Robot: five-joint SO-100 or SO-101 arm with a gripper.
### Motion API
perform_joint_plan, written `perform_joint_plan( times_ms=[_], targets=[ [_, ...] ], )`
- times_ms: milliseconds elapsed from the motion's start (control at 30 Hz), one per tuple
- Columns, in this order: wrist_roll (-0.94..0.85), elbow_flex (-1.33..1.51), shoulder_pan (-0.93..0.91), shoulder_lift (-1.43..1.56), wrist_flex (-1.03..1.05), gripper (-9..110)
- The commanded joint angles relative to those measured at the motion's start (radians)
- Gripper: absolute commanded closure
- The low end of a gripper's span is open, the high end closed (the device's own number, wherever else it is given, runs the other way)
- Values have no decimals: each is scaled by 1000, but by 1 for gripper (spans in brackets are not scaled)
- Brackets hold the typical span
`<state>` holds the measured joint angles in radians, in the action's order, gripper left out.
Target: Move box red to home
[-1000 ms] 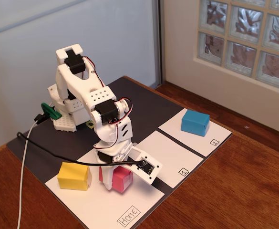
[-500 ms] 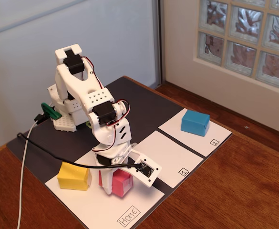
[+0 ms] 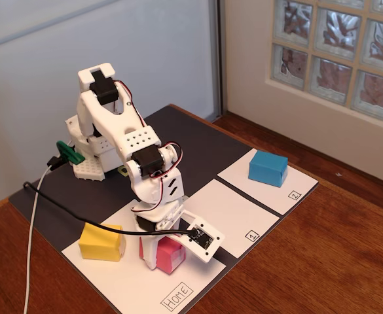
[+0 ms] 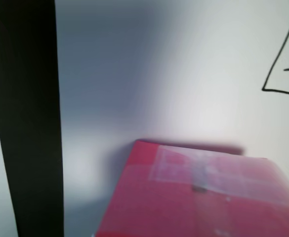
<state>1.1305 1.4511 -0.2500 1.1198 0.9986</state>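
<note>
- "HOME", handwritten in a box, at the near corner of the largest white sheet (image 3: pixel 122 288).
- "1" boxed, on the middle sheet (image 3: pixel 234 212).
- "2" boxed, on the far-right sheet (image 3: pixel 296 180).

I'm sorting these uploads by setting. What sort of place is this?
Probably a home hobby setup: a wooden table under a glass-block window, with hand-labelled paper sheets and a small white arm.

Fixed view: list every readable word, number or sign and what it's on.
"HOME": hand-lettered in a small box at the near corner of the largest white sheet.
"1": boxed digit at the corner of the middle white sheet.
"2": boxed digit at the corner of the far white sheet.
In the wrist view, only part of a drawn outline shows; nothing legible.
</note>
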Motion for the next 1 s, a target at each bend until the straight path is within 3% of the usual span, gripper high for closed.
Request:
perform_joint_plan(
  times_ms=[0, 267, 633, 967],
  targets=[
    [21, -3, 15, 6, -12, 102],
    [46, -3, 11, 0, -6, 101],
    [43, -3, 5, 17, -5, 75],
    [40, -3, 0, 54, 8, 66]
  ],
)
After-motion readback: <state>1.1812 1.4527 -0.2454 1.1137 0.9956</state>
